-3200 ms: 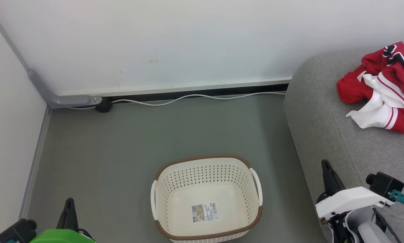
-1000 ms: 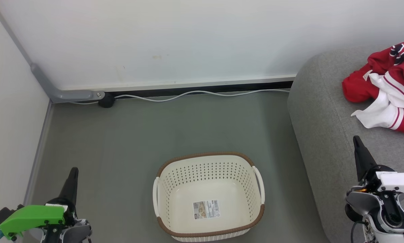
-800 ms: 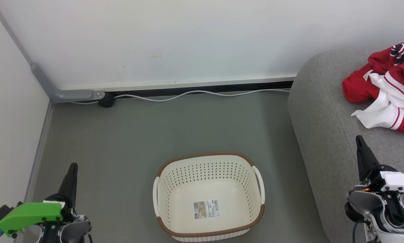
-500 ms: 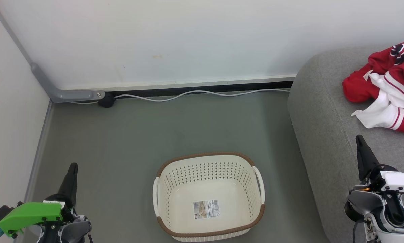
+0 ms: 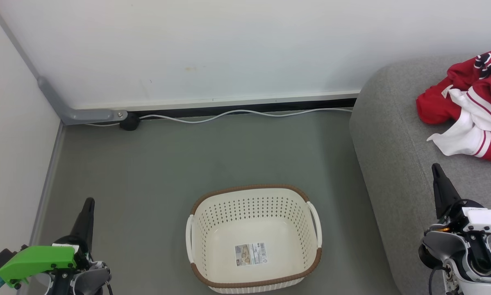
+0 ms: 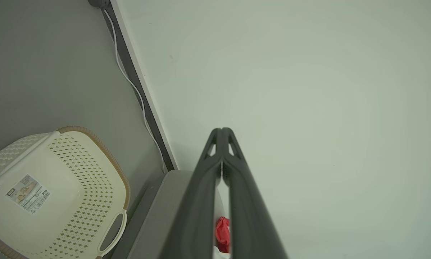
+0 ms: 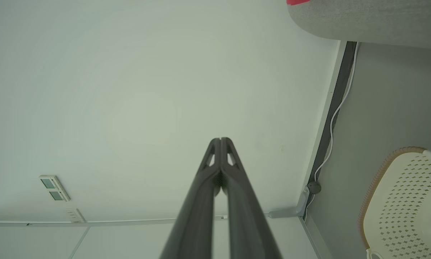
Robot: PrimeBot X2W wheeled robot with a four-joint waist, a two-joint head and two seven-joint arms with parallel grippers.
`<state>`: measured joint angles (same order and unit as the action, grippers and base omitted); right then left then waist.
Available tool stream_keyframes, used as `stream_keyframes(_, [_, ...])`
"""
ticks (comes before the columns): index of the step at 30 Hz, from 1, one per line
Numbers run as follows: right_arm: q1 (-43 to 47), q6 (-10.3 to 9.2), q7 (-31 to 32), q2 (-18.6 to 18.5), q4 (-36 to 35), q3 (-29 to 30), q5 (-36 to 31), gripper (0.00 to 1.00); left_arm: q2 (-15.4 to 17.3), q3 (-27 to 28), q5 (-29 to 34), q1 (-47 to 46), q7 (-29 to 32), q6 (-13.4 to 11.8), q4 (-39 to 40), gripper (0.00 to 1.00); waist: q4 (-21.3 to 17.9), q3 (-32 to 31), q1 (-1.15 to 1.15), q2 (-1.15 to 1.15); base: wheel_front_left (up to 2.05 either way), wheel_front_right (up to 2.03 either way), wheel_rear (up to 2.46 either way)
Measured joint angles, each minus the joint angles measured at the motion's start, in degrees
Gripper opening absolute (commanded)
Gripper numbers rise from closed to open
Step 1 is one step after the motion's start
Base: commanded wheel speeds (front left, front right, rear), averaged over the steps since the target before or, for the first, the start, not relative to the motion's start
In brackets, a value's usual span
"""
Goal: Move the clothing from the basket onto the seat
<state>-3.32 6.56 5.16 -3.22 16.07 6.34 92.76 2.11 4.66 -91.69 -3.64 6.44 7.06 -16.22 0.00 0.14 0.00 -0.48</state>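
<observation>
Red-and-white clothing: lies in a crumpled heap on the grey seat, toward its far end and well apart from the basket.
Basket: cream perforated plastic with a brown woven-look rim, upright on the floor just beside the seat; nothing inside but a barcode label on its bottom.
Progress: the job looks not yet done, since no garment shows in the basket and the one visible heap rests on the upholstery. Whether that heap is one piece or several cannot be told.
Left to do: seemingly putting the clothing in the basket; no stray fabric shows on the floor.
Left pincer: fingers pressed together and empty, low at the robot's left above the floor, apart from the basket.
Right pincer: fingers pressed together and empty, poised over the near part of the seat, short of the clothing.
Surface: a smooth, dull grey-green floor; the seat wears coarse woven cloth with a rounded edge.
Room: a corner of plain white wall, where a white cable trails along a dark skirting strip to a small black fitting, and a grey conduit bends up the left side.
</observation>
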Motion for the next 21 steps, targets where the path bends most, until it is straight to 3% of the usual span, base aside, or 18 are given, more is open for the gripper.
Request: stream_keyframes(21, [-0.01, 0.0, 0.0, 0.01, -0.01, 0.04, 0.0, 0.0, -0.01, 0.0, 0.0, 0.0, 0.0, 0.0, 0.04, 0.0, 0.0, 0.01, 0.0, 0.0, 0.0, 0.0, 0.0])
